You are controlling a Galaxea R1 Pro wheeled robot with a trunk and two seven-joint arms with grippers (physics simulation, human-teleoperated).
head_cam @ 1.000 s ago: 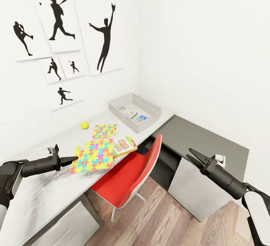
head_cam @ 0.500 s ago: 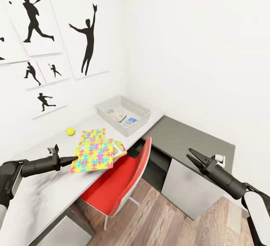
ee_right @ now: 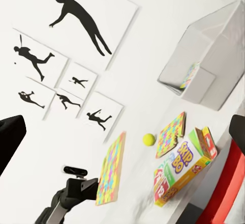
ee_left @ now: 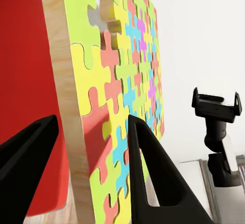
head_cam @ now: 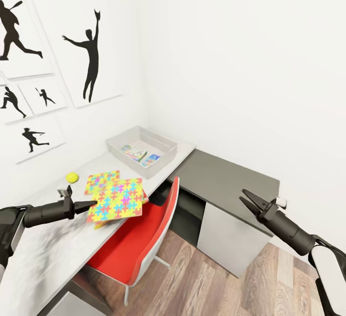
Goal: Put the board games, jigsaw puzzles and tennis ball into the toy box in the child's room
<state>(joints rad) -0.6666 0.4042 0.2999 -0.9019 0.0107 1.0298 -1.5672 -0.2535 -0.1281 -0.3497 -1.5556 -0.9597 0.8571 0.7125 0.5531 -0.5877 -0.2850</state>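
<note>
Left tool (head_cam: 91, 205) clamped on jigsaw puzzle (head_cam: 117, 200) edge, lifted above surface (head_cam: 48, 248); wrist view shows fingers (ee_left: 148, 173) either side of board. Right wrist view reveals Skip-Bo box (ee_right: 184, 168) beneath. Beyond: second puzzle (head_cam: 102, 181), tennis ball (head_cam: 72, 177), toy box (head_cam: 142, 150) farther. Right tool (head_cam: 250, 203) open, over floor, well apart

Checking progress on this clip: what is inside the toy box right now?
Two colourful board games lie flat on the floor of the toy box. Its near wall hides part of the bottom, so anything small lying there cannot be seen.
</note>
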